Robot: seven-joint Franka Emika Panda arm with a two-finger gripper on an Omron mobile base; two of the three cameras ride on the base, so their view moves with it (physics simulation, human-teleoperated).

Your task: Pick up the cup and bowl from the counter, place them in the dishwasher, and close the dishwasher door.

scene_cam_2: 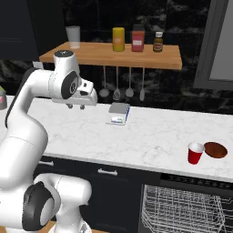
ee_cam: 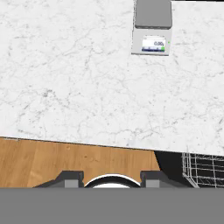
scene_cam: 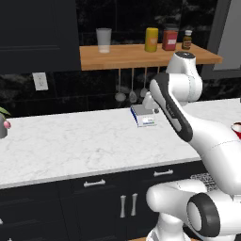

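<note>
The red cup (scene_cam_2: 195, 153) stands upright on the white marble counter (scene_cam_2: 150, 141) near its front right edge, above the dishwasher. Right beside it on the right lies the dark reddish-brown bowl (scene_cam_2: 215, 149). The cup's rim also peeks in at the right edge of the left base view (scene_cam: 237, 128). Below them the dishwasher's white wire rack (scene_cam_2: 186, 209) is pulled out, and a corner of the rack (ee_cam: 204, 169) appears in the hand view. Its door is folded down open. My gripper (scene_cam_2: 76, 107) hangs open and empty above the counter's left part, far left of the cup, pointing down (ee_cam: 112, 178).
A grey kitchen scale (scene_cam_2: 119, 113) sits on the counter near the back wall, just right of my hand. Above it, the wooden shelf (scene_cam_2: 113, 54) carries a frosted glass (scene_cam_2: 73, 37) and jars, with utensils hanging underneath. Dark cabinets with silver handles (scene_cam: 94, 183) lie below.
</note>
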